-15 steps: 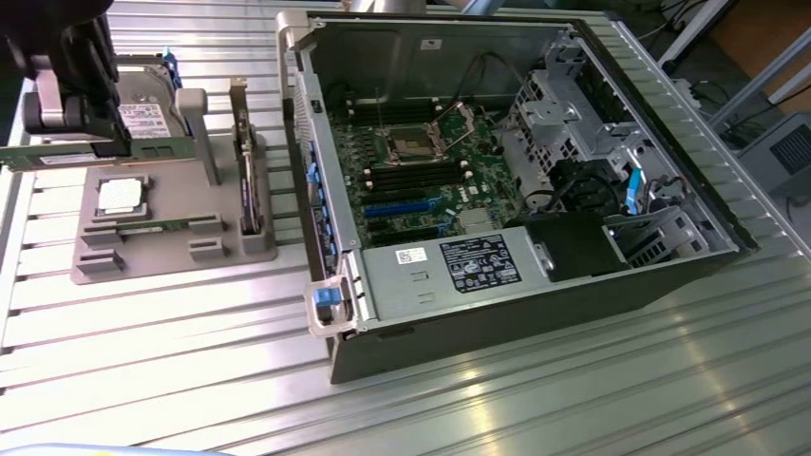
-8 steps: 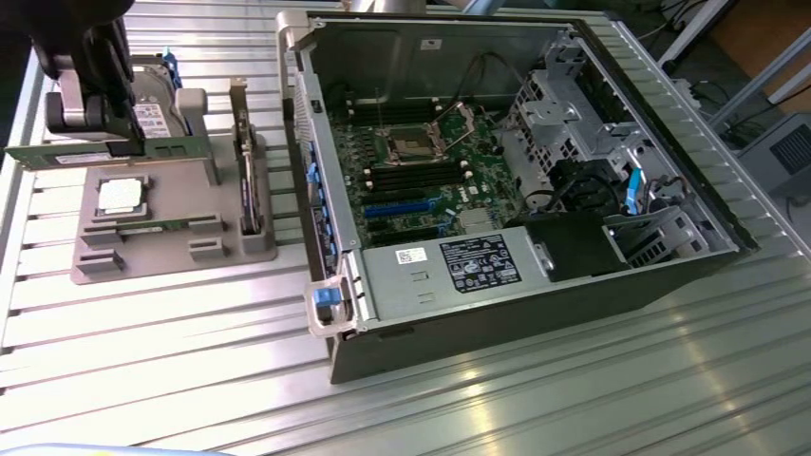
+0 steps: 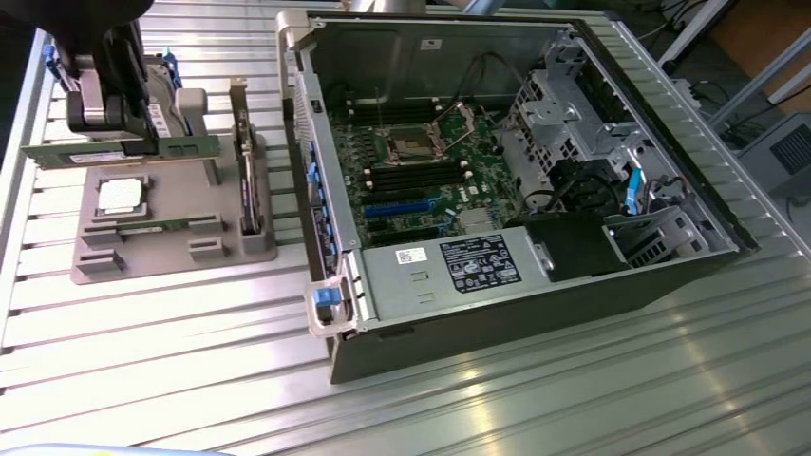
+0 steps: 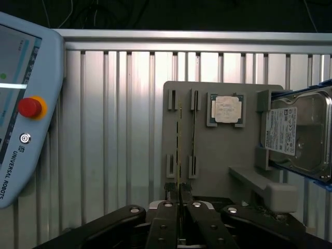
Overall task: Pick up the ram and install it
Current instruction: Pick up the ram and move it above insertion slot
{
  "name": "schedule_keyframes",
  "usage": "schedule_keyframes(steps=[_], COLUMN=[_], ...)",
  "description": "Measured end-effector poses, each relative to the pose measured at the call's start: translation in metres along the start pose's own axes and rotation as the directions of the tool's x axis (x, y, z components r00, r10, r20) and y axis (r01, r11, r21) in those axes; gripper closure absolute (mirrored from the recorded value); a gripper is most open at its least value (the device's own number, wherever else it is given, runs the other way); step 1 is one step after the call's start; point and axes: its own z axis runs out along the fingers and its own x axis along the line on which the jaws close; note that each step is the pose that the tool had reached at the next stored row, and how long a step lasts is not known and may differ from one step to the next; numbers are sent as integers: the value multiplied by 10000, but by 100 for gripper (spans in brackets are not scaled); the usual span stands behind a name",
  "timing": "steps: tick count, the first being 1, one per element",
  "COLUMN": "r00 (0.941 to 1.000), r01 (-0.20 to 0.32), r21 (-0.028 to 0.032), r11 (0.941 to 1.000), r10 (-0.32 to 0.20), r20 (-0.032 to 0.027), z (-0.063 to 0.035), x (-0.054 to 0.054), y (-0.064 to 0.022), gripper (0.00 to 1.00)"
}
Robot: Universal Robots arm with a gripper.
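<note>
fingers (image 4: 169,193) closed on ram (image 3: 64,155), above grey holder (image 3: 152,264)

Shiny ribbed metal table (image 3: 571,380)

The exterior view looks steeply down from high above the bench (image 3: 571,408) — open computer case (image 3: 507,328) at centre, grey holder (image 3: 165,255) at the exterior view's left. The wrist view sits close, sighting past the hand (image 4: 179,193) straight down onto that holder — their shared part.
</note>
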Motion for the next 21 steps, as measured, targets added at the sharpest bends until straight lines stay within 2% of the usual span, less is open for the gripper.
schedule_keyframes(steps=[5, 21], r00=[10000, 10000], r01=[0, -1], r21=[-1, 0], r11=[10000, 10000], r10=[0, 1], r20=[-6, -30], z=[-2, -9], x=[0, 3], y=[-43, -256], gripper=[87, 87])
